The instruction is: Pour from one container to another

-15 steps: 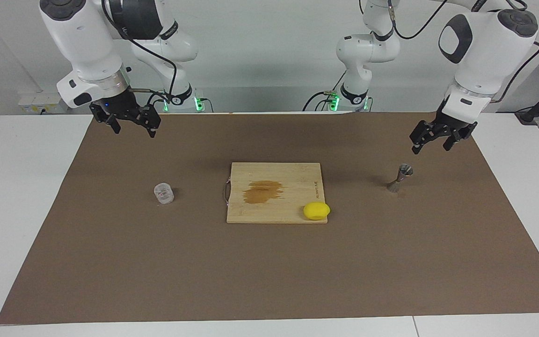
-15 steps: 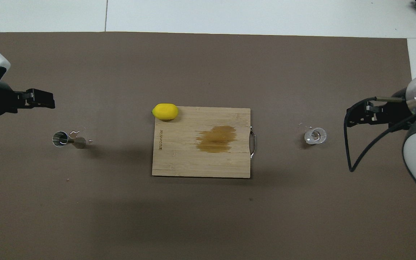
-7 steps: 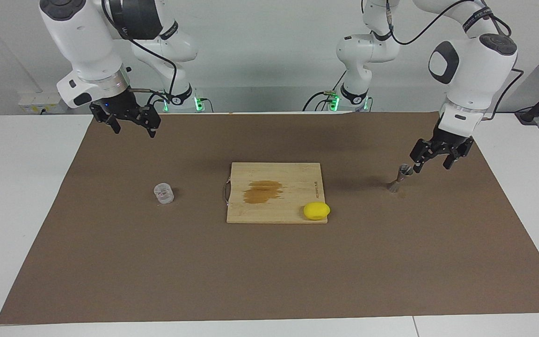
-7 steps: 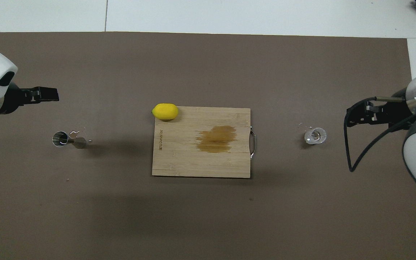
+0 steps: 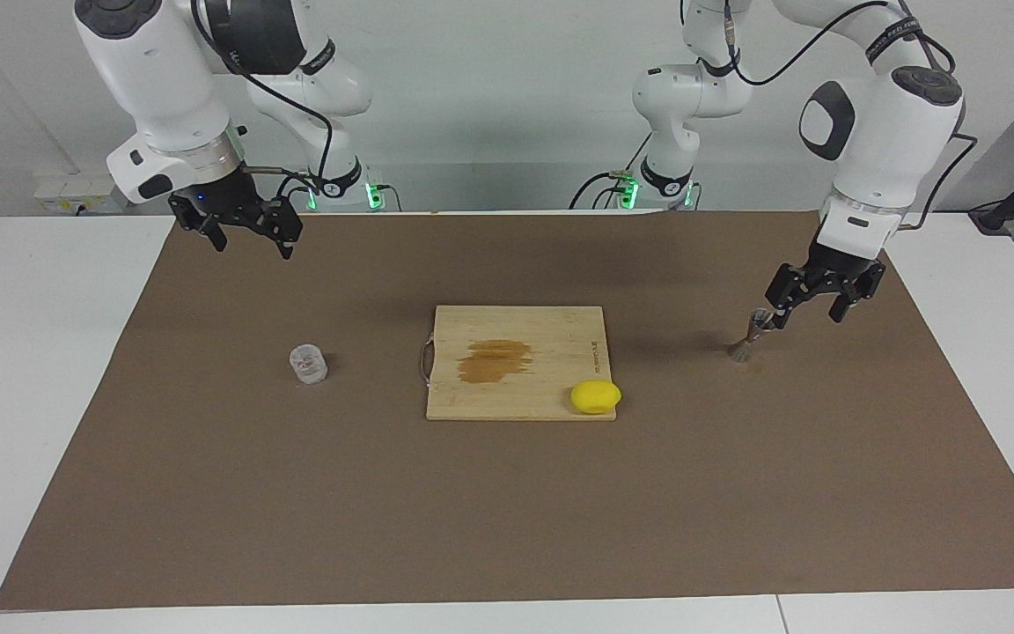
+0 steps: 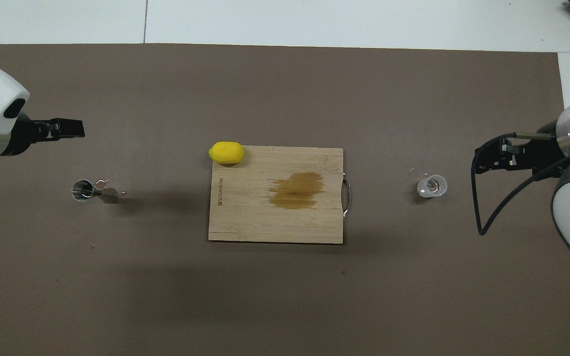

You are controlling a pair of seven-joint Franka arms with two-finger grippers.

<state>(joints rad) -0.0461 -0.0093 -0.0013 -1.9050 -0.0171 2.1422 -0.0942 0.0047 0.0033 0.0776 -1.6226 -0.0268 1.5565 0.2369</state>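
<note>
Evidently waiting, the right tool [image 5: 252,246], fingers apart, hangs over bare table [image 5: 472,511] toward the right arm's end, where the squat clear plastic cup [image 5: 308,364] stands. At the left arm's end stands the silvery hourglass-shaped metal jigger [image 5: 752,336]. The left tool [image 5: 811,314], fingers apart, is well above its rim, probably lining up a grasp. The overhead view shows this tool is beside the jigger, not over it.

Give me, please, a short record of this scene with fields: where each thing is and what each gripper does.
clear cup: upright on the brown mat, toward the right arm's end
metal jigger: upright on the mat, toward the left arm's end
lemon: on a corner of the cutting board
board: middle of the mat, brown stain on it
left gripper: open, high and to one side of the jigger, holding nothing
right gripper: open, raised above the mat, waiting
</note>
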